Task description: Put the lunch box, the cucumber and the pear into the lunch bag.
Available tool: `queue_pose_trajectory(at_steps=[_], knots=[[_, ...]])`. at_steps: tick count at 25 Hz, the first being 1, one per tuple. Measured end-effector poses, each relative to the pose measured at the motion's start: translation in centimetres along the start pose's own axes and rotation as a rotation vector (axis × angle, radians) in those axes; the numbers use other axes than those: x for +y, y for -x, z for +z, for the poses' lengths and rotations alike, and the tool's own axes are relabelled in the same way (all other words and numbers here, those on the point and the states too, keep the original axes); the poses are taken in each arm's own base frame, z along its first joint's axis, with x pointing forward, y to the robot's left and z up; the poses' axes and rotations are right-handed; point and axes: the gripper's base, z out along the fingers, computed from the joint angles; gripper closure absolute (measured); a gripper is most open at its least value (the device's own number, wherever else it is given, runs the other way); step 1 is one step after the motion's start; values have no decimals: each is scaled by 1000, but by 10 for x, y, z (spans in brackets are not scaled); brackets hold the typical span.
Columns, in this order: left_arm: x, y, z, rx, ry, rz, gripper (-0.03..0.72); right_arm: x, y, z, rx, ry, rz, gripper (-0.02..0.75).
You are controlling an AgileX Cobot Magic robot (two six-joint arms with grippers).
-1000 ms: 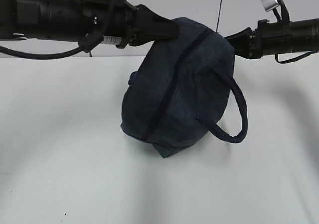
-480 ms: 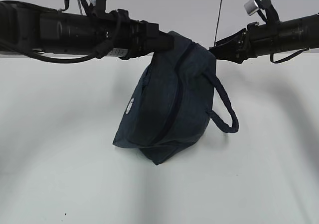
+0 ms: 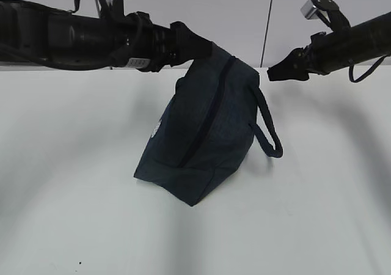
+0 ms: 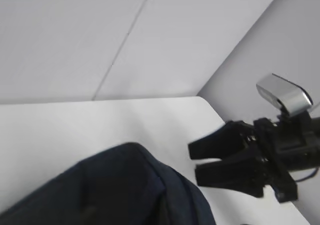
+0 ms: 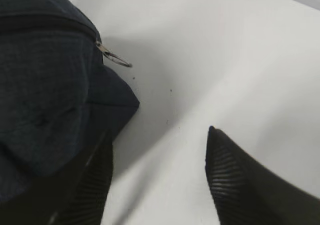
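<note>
– Look at the right claw (image 3: 273, 74): its jaws stand apart with nothing between them, just off the lunch bag's (image 3: 204, 128) top right corner. Half a second ago it was pressed against that corner.

– And the left claw (image 3: 204, 47)?

– It grips the bag's top edge, fabric pinched, so the bag hangs tilted with its low corner on the bench (image 3: 73, 183). The ring pull (image 5: 116, 58) dangles at the end of the closed zipper, beside the right claw's finger (image 5: 92, 185).

– Any room around it?

– Plenty. Bare bench on both sides and in front; the far bench edge runs behind the arms. The loop handle (image 3: 269, 131) sticks out to the right. The bag has swung more upright and narrower than a second ago.
</note>
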Motion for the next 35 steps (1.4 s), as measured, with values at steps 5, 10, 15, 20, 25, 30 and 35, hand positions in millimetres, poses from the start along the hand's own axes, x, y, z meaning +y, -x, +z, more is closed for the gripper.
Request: queue_pose_trajectory(at_steps=[5,10,15,20,25,30,35], knots=[[4,20,-25,-36,138,111,201,11,10,-25,112,-74,25,276],[-8,37,-50,-46,239,206,201,27,22,-57,188,-144,91,276],[-23,48,-72,-50,272,231,201,49,35,-90,228,-195,146,276],[-29,46,-88,48,321,279,211,72,46,-120,237,-213,171,276],[-33,35,-107,240,392,269,244,102,56,-153,232,-220,167,276],[-41,30,-137,361,506,193,246,138,65,-187,223,-286,151,276],[-64,34,-180,356,589,167,246,180,71,-227,157,-395,167,276]])
